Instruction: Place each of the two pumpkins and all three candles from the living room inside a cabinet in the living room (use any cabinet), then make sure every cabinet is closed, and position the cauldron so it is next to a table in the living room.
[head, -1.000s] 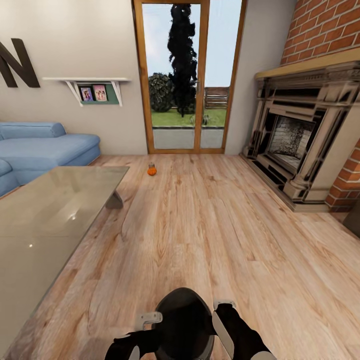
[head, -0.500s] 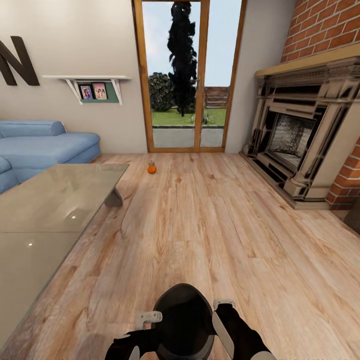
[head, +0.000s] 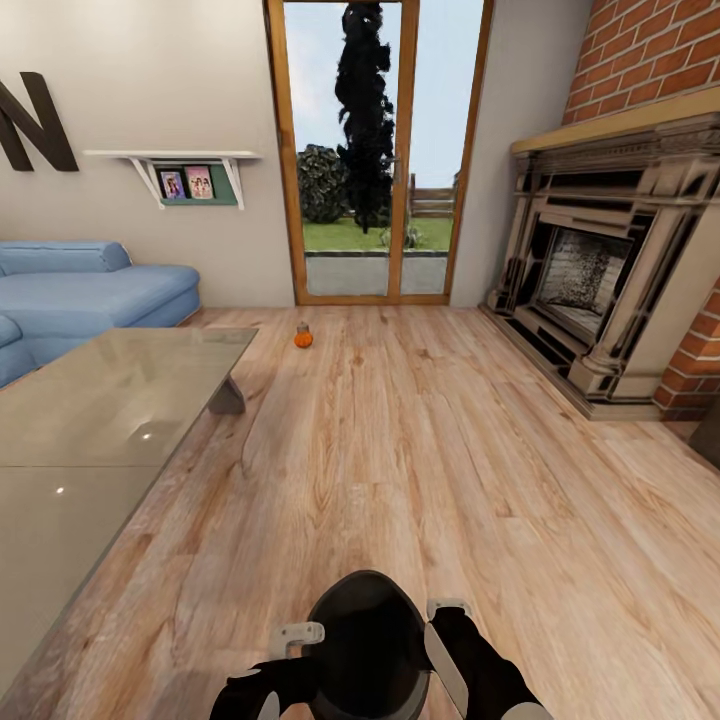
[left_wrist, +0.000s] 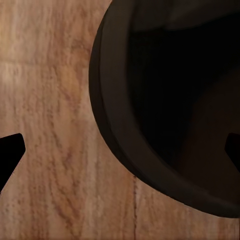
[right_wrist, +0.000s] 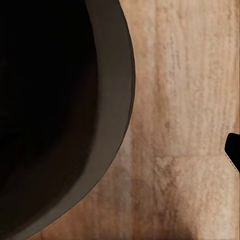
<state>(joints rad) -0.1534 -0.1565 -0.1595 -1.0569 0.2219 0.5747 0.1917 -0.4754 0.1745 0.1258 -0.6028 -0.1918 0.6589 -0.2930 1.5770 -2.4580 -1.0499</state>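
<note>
Wall letter "N" (head: 35, 125) cut off at 10 o'clock | cauldron (head: 368, 645) flanked by left gripper (head: 297, 638) and right gripper (head: 445, 625), grip unclear | pumpkin (head: 303, 338) seen at 12 o'clock

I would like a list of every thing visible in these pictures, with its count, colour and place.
pumpkin: 1, orange, on the floor before the glass door
cauldron: 1, black, between the grippers
table: 1, grey glossy, at left
sofa: 1, blue, behind the table
shelf: 1, white, on the wall, with two photos
glass door: 1, wood-framed, far wall
fireplace: 1, brick and stone, at right
floor: light wood
left gripper: beside the cauldron
right gripper: beside the cauldron
</note>
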